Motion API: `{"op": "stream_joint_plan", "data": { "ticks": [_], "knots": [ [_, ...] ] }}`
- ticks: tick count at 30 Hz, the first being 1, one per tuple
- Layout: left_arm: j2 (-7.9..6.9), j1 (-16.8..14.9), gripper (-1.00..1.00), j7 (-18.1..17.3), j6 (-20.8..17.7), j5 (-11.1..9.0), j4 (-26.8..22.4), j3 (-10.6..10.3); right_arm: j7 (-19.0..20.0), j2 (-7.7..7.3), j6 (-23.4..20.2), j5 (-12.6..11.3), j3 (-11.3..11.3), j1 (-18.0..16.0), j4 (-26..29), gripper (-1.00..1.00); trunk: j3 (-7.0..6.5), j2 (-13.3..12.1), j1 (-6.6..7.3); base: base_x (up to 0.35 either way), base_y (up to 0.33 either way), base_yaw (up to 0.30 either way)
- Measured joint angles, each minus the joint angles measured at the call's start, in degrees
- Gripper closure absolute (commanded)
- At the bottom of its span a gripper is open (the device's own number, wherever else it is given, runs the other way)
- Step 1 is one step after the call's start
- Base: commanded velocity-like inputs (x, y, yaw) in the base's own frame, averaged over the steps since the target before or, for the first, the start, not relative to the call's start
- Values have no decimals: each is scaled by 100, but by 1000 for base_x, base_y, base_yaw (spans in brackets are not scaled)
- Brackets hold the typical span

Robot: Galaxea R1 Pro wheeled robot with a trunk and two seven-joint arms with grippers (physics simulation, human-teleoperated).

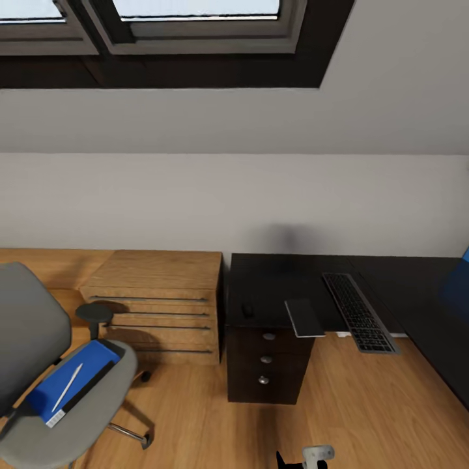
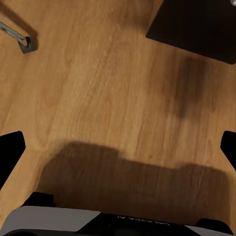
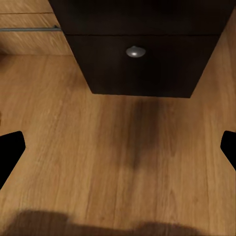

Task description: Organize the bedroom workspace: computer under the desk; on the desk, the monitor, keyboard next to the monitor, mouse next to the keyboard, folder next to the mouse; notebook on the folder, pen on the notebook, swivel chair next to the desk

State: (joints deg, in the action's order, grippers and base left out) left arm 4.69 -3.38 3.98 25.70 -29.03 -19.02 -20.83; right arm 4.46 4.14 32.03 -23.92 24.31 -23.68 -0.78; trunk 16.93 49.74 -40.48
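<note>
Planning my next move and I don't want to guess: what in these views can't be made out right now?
- Monitor: head view, cut off by the right edge; just a blue sliver shows.
- Desk: its right end runs past that edge.
- Mouse: head view, a tiny dark shape on the black top; details too small.
- Chair: cut by the left and bottom edges.
- Folder: its label end is too small to read.
</note>
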Motion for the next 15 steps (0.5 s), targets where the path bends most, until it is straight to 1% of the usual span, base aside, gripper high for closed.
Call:
{"op": "stream_joint_plan", "data": {
  "ticks": [6,10,15],
  "knots": [
    [0,0,-100,0,-9,-4,27,-9,0,-1,-3,0,-1,0,-1,-100,-4,0,1,117,-223,6],
    [0,0,-100,0,-12,-7,67,-11,0,-2,-5,0,-1,0,-1,-100,-4,0,0,49,-257,2],
    [12,0,-100,0,-4,2,81,-16,0,-2,-7,0,-4,0,0,-100,-5,0,-1,10,-103,0]
  ]
}}
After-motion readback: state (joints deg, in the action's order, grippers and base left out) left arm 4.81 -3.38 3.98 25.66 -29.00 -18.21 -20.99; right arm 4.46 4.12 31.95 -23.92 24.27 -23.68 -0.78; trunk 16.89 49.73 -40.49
